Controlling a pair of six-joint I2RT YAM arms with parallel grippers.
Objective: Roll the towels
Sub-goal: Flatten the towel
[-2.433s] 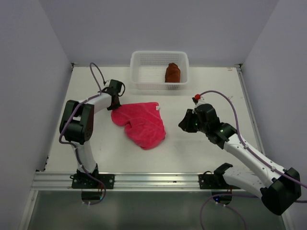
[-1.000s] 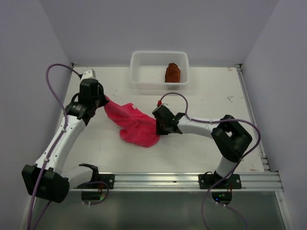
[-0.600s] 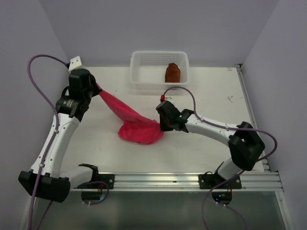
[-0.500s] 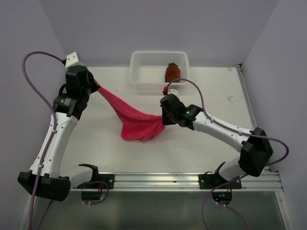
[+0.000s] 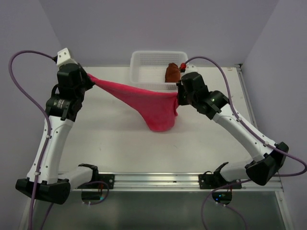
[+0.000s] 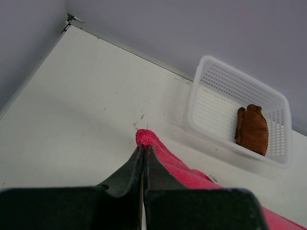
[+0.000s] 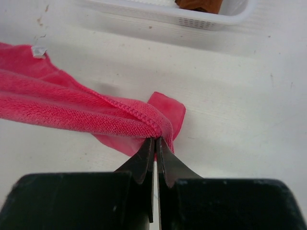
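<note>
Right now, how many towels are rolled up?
One looks done: the brown towel sits rolled in the basket. In hand: the left hand and right hand each pinch a corner of the pink towel, stretching it between them. Left: lay it flat and roll it.

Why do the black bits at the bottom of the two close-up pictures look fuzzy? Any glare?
Left wrist view: the left gripper sits very near the lens, so it looks soft-edged; the white basket and rust-brown towel are sharp. Right wrist view: the right gripper is likewise soft, while the pink towel shows crisp weave. Top view: even light, no glare.
</note>
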